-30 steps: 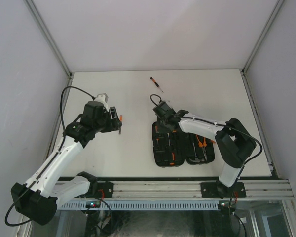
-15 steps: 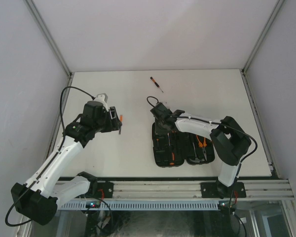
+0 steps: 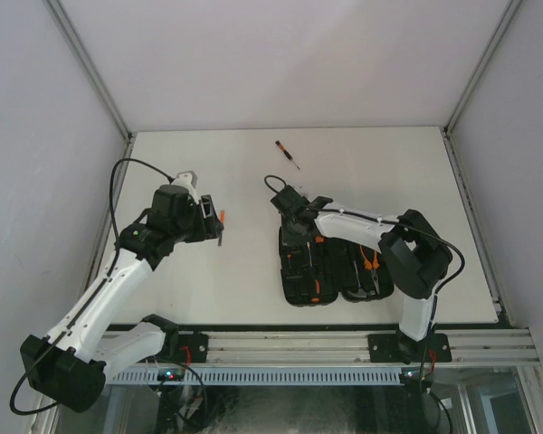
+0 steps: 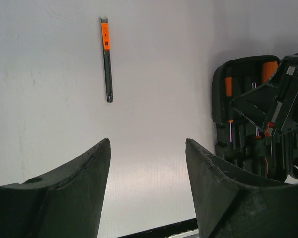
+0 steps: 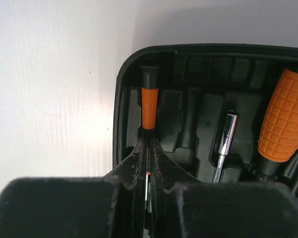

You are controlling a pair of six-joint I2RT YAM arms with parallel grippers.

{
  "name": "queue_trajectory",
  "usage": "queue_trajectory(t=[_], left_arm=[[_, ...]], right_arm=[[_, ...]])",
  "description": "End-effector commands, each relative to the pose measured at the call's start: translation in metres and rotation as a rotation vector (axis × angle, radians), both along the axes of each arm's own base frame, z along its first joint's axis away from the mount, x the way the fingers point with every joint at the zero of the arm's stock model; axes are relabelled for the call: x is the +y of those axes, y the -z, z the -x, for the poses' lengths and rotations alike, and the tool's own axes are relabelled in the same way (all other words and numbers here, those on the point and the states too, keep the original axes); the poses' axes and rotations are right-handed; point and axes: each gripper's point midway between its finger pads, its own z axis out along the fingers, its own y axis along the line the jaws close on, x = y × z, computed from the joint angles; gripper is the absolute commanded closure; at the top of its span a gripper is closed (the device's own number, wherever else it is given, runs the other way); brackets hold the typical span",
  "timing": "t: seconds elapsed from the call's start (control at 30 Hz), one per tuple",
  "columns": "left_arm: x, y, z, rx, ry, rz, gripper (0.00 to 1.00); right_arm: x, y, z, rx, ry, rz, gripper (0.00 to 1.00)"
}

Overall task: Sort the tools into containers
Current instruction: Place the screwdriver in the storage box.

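The black tool case (image 3: 293, 294) lies open at the table's near middle, with several orange-handled tools in its slots. My right gripper (image 3: 293, 222) is over its far left corner, shut on a thin screwdriver (image 5: 149, 99) with an orange-and-black handle that lies along the leftmost slot of the case (image 5: 120, 99). My left gripper (image 3: 212, 222) is open and empty, above bare table. A thin orange-and-black utility knife lies on the table ahead of my left gripper (image 4: 148, 144); it also shows in the top view (image 3: 223, 216). Another screwdriver (image 3: 288, 155) lies at the far middle.
A fat orange ribbed handle (image 5: 283, 119) and a chrome shaft (image 5: 226, 134) sit in slots right of the held screwdriver. Pliers (image 3: 372, 268) lie in the case's right half. The case (image 4: 219, 94) is to the right in the left wrist view.
My right gripper has shifted a little to the left over the case's far left corner. The left arm has not moved.
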Motion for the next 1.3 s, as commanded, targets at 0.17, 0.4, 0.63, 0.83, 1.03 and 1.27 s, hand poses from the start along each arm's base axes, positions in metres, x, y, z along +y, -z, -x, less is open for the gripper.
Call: queue_trajectory(t=[0.17,0.4,0.63,0.83,1.03,1.27], left_arm=[[0.001,0.005,-0.001,-0.007,0.008,0.007,0.34],[0.000,0.005,-0.001,-0.005,0.009,0.012,0.34],[0.000,0.004,-0.001,-0.007,0.013,0.016,0.34],[0.001,0.003,-0.001,-0.011,0.010,0.017,0.33],[0.003,0.001,-0.001,-0.021,0.000,0.015,0.33],[0.008,-0.003,-0.001,-0.043,-0.017,0.010,0.33]], right_arm=[[-0.006,0.039,0.021,0.109,-0.004,0.129,1.00],[-0.013,0.070,0.037,0.183,0.000,0.202,1.00],[-0.017,0.081,0.044,0.199,-0.014,0.230,1.00],[-0.010,0.007,0.014,-0.017,-0.046,0.139,0.92],[0.002,-0.080,-0.005,-0.239,-0.109,-0.009,0.69],[-0.010,-0.141,-0.031,-0.401,-0.143,-0.106,0.56]])
